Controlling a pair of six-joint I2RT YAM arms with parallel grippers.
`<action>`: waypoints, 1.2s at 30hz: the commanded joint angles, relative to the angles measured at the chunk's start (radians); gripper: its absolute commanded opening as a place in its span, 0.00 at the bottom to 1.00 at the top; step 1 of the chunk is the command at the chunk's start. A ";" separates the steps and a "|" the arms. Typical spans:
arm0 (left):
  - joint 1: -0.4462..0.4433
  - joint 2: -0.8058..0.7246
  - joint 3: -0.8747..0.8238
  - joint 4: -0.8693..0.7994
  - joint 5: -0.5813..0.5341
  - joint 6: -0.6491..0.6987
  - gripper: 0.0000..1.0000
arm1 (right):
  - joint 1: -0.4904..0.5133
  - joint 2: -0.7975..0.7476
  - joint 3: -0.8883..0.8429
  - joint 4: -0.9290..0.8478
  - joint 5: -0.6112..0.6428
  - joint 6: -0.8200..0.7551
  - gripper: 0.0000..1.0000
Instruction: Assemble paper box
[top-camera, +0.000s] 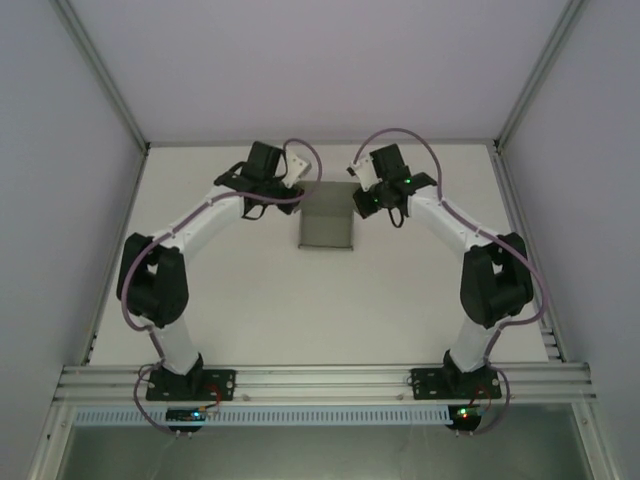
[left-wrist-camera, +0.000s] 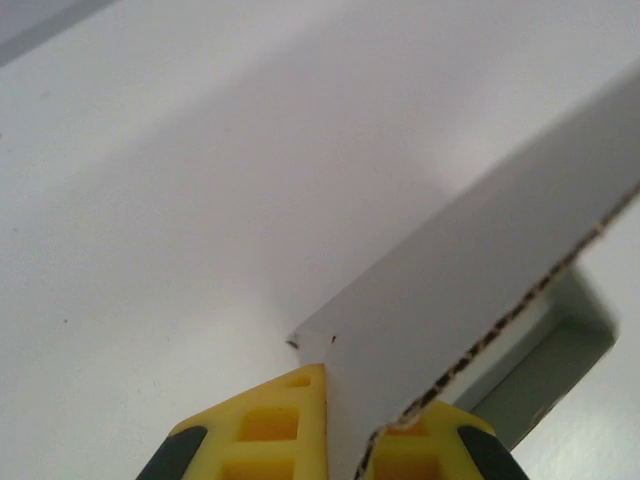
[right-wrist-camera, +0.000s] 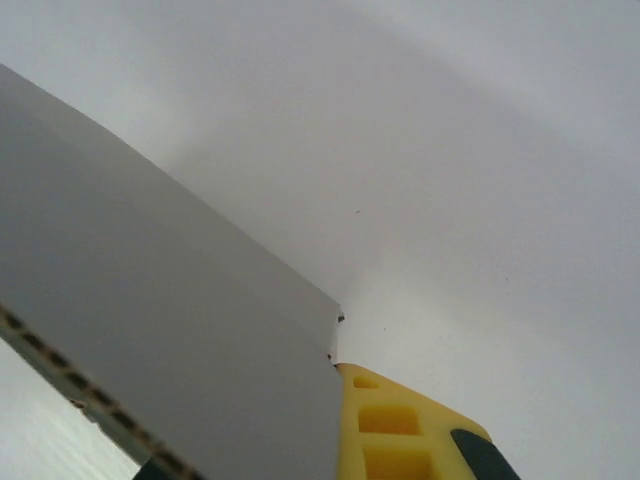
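Arms reaching forward, elbows outward, left end effector (left-wrist-camera: 360, 405) and right end effector (right-wrist-camera: 250, 430) clamped shut

Hiding one right gripper (top-camera: 355, 186) finger behind the box (right-wrist-camera: 170, 330); running off the left edge there, and off the right edge above the left gripper (left-wrist-camera: 355, 415).

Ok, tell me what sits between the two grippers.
The paper box, in the top view: the left gripper and right gripper flank it, each shut on a cardboard edge, as the wrist views show. Nothing else lies between them.

paper box (top-camera: 326, 230) — matte grey corrugated cardboard
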 joint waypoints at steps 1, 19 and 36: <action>-0.016 0.077 0.067 0.083 -0.033 -0.298 0.00 | 0.083 0.029 0.025 0.121 0.159 0.406 0.00; -0.077 0.140 0.053 0.130 -0.161 -0.511 0.00 | 0.090 0.140 0.154 0.145 0.227 0.743 0.00; -0.109 0.040 -0.304 0.305 -0.181 -0.616 0.00 | 0.166 0.060 -0.286 0.510 0.411 0.646 0.00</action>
